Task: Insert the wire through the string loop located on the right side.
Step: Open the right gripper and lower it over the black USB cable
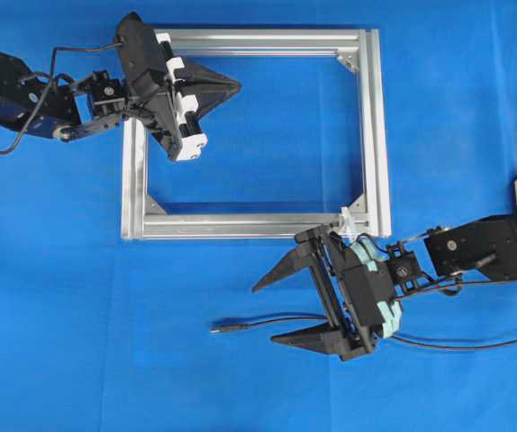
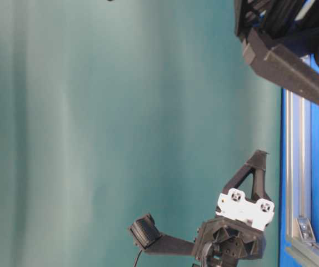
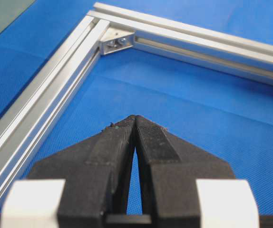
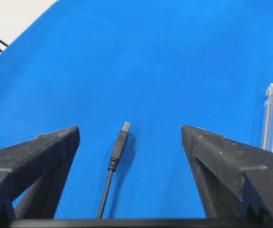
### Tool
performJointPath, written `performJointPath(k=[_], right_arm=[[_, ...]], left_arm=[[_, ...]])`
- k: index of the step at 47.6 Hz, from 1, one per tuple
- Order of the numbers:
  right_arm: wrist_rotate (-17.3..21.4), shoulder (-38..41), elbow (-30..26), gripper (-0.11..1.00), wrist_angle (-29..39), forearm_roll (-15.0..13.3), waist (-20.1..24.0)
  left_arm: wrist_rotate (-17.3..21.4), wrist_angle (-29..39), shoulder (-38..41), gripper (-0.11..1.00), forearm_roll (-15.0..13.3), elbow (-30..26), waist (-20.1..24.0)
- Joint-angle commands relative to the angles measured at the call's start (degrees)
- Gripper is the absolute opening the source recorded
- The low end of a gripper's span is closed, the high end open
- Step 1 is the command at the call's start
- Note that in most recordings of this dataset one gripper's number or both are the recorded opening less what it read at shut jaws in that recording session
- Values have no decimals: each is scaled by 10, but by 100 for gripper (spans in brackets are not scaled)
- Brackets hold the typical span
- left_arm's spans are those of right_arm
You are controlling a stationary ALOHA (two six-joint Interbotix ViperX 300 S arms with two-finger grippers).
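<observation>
wire: thin black flexible cable (image 4: 109, 178) with metal-tipped plug, flat on blue bench, between fingers | right end effector (image 1: 275, 312): wide, empty | left end effector (image 3: 135, 122): closed, empty | handling: light, limp; grip behind plug

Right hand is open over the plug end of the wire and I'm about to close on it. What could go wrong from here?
1. The wire is very thin and lies flat on the mat between the right hand's wide-open fingers, so the pinch may miss or push the plug away.
2. The string loop is tiny and sits close behind the right hand by the frame corner; lifting could brush it.
3. The left hand is shut, over the frame's far side, unready to assist.
</observation>
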Motion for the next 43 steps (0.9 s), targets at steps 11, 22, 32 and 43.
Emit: performJointPath(k=[11, 22, 32, 43], right_arm=[[2, 32, -19, 92, -4, 32, 22], [2, 84, -35, 92, -4, 64, 27], [3, 109, -45, 92, -8, 69, 28], [3, 123, -51, 90, -6, 73, 28]], left_arm=[[1, -4, -18, 0, 2, -11, 4], [1, -4, -18, 0, 2, -11, 3], [1, -4, -18, 0, 2, -8, 4], [1, -4, -18, 0, 2, -8, 4]])
